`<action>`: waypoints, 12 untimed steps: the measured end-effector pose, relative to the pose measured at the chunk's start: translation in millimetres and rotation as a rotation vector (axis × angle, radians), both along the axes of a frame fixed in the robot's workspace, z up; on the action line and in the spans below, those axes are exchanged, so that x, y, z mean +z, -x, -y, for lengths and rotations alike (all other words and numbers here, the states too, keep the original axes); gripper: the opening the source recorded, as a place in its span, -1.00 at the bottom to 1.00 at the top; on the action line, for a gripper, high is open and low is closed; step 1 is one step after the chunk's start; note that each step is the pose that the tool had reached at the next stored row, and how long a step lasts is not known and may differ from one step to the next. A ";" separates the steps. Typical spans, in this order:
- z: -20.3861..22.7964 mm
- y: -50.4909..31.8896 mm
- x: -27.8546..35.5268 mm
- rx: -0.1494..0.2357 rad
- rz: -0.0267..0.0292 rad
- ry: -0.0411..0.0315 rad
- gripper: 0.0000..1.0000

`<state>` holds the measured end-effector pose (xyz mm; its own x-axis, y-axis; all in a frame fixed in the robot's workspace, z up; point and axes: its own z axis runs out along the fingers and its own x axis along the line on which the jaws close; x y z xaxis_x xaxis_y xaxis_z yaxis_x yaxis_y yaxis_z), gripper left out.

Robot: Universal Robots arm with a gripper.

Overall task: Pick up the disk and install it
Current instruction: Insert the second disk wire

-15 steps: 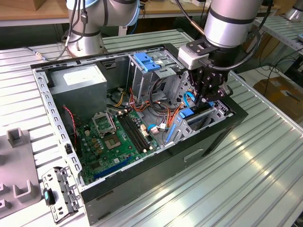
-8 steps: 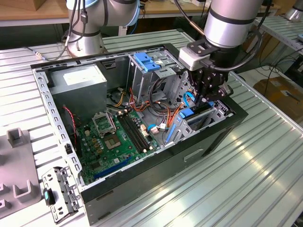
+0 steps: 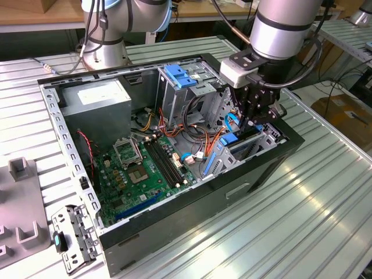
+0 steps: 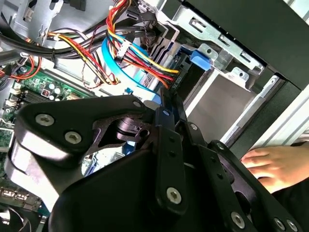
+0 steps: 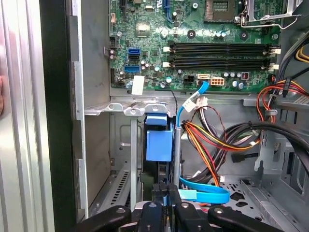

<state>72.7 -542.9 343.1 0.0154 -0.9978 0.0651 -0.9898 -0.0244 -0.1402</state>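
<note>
The disk (image 3: 233, 142) stands on edge in the drive bay at the corner of the open computer case (image 3: 273, 168) on the exterior view's right, its blue side rails showing. In the first wrist view the disk (image 5: 158, 144) shows as a blue block sunk between the bay's metal walls. My gripper (image 3: 254, 123) hangs straight over it, fingers down inside the case. In both wrist views the black fingers (image 5: 158, 192) sit pressed together on the disk's narrow top edge, so the gripper (image 4: 166, 104) is shut on it. The disk's label face is hidden.
Bundled coloured cables (image 3: 197, 131) and a blue flat cable (image 5: 205, 195) lie close beside the bay. The motherboard (image 3: 142, 168), grey power-supply box (image 3: 96, 102) and a metal cage with a blue tab (image 3: 180, 75) fill the case. A person's hand (image 4: 270, 164) rests outside the case wall.
</note>
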 end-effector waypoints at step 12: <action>1.8 -3.3 6.0 0.000 0.0000 -0.0401 -0.68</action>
